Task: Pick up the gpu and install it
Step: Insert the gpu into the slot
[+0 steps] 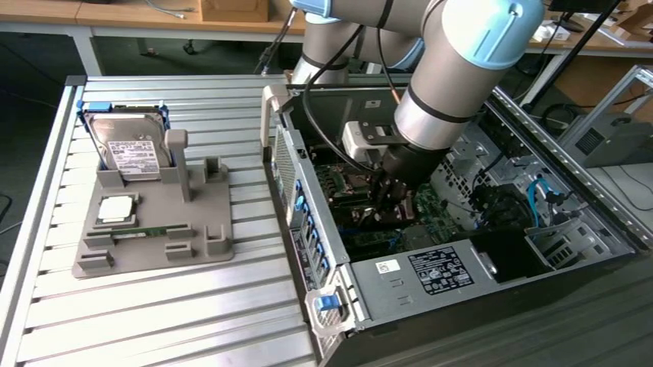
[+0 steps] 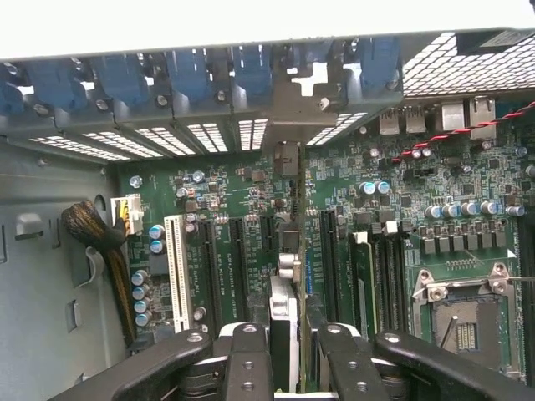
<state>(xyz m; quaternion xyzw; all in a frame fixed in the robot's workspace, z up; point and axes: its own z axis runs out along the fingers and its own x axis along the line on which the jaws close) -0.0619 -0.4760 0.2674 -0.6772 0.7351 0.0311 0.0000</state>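
Note:
My gripper [image 2: 286,361] is down inside the open computer case [image 1: 306,229], just above the green motherboard [image 2: 226,192]. Its two black fingers [image 2: 248,355] are shut on the gpu [image 2: 284,305], a thin card that I see edge-on. The card runs along the line of a black expansion slot toward its silver end bracket [image 2: 288,113], which sits at the rear slot openings. In the exterior view the gripper [image 1: 389,200] hangs from the arm over the middle of the board, with the dark gpu [image 1: 369,212] mostly hidden below it.
On the slatted table at the exterior view's left, a grey holder [image 1: 209,245] carries a silver hard drive [image 1: 133,153], a processor chip [image 1: 115,208] and a green memory stick [image 1: 153,229]. Around the card lie a white slot [image 2: 177,271], a cable bundle [image 2: 92,230] and the processor socket [image 2: 460,322].

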